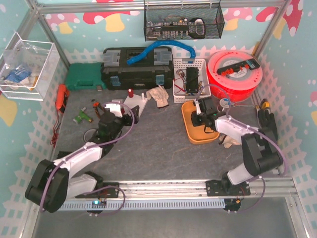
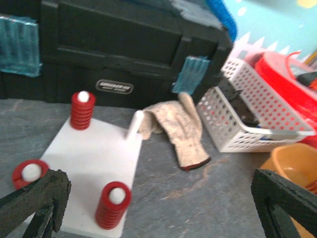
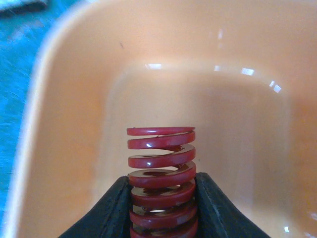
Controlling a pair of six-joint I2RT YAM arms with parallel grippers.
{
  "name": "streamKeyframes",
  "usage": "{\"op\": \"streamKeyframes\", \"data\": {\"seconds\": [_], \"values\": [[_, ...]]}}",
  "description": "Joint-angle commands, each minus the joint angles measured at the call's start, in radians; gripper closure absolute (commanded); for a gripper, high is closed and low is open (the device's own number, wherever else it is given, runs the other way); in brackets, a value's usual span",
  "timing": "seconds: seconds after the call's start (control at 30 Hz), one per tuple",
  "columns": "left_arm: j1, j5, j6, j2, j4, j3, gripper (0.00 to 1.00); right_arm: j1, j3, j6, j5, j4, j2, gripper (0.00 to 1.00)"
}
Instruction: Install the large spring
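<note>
Large spring [image 3: 159, 148] sits clamped in right gripper [image 3: 162, 186] inside the orange tray [image 3: 74, 99]; lift clear, keep it upright, thread onto bare peg [image 2: 134, 125] well left of the tray; left gripper [image 2: 161, 196] gapes wide, empty.

Your work surface: dark grey stone-pattern tabletop [image 1: 158, 148]. Along back, left to right, you have green plastic case [image 1: 84, 78], black plastic toolbox [image 1: 136, 69], white perforated plastic basket [image 2: 237, 134], red round cable reel [image 1: 235, 79]. In front of toolbox: white flat peg board [image 2: 94, 158], crumpled beige knit glove [image 2: 181, 131] just beside its right edge. Orange oval plastic tray [image 1: 186, 124] sits in front of basket. Orange handheld meter [image 1: 62, 96] at far left edge.
</note>
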Motion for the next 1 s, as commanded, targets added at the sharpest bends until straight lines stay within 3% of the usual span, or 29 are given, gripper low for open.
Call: {"op": "streamKeyframes", "data": {"seconds": [0.0,0.17,0.33,0.53,0.8,0.97], "values": [[0.004,0.109,-0.058,-0.065,-0.001,0.003,0.02,0.03,-0.025,-0.044,0.03,0.089,-0.145,0.82],[0.004,0.261,-0.127,-0.13,-0.072,0.035,0.09,0.131,-0.069,-0.124,0.062,0.183,-0.254,0.83],[0.0,0.396,-0.158,-0.165,-0.174,0.088,0.2,0.278,-0.215,-0.311,0.024,0.448,-0.353,0.87],[-0.042,0.49,-0.164,-0.161,-0.254,0.138,0.31,0.351,-0.362,-0.311,-0.093,0.778,-0.422,0.88],[-0.143,0.527,-0.166,-0.089,-0.267,0.208,0.21,0.407,-0.492,-0.343,-0.129,1.109,-0.375,0.88],[-0.182,0.53,-0.169,-0.016,-0.269,0.254,0.21,0.427,-0.505,-0.342,-0.134,1.149,-0.344,0.88]]}}
